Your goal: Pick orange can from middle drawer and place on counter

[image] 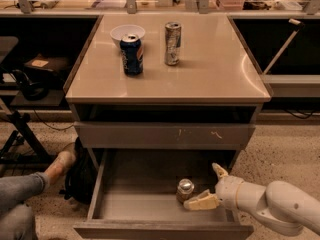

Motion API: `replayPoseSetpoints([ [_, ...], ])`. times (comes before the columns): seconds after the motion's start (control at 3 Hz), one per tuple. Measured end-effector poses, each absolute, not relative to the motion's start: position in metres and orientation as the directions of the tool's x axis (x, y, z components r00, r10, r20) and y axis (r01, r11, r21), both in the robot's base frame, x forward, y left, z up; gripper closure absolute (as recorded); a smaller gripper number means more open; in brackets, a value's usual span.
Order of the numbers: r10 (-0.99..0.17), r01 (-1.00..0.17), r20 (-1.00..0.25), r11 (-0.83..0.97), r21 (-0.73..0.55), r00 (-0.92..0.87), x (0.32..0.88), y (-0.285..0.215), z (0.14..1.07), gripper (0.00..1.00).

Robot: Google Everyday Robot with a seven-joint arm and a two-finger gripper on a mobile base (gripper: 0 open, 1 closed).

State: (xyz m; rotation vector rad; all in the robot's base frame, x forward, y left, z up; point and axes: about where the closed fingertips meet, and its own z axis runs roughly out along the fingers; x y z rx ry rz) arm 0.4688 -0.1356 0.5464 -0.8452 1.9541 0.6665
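Camera view looks down on the grey drawer cabinet from the near side, and we find the short orange-tan can with a silver top (185, 190) standing upright on the bare floor of the wide grey metal middle drawer (125, 206). The drawer is pulled out toward us, and the can stands right of its centre.

The robot's cream two-finger gripper (201, 186) reaches in from the right at the drawer's right end. Its fingers are spread apart and hold nothing. One finger lies low with its tip just beside the can's near-right side, and the other points up, away from the can. We cannot tell whether the low finger touches the can.

As we judge it, the main risk is that the can is not between the fingers. Closing from here could pinch only air, or the low finger could push the can over and send it rolling along the drawer floor.

A lift also has to clear the scratched grey drawer front (150, 135) before reaching the glossy beige counter (210, 69). There a dark blue can (132, 54), a tall silver can (172, 43) and a white bowl (125, 31) stand from left of centre to about the middle.
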Motion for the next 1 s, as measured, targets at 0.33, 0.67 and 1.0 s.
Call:
replayPoseSetpoints([
  [0.33,-0.283,-0.723,-0.846,0.672,0.161,-0.451,0.477,-0.102,0.514,0.00],
  [0.67,-0.291,-0.680,-0.841,0.724,0.119,-0.456,0.490,-0.116,0.508,0.00],
  [1.0,-0.291,-0.680,-0.841,0.723,0.119,-0.456,0.490,-0.116,0.508,0.00],
])
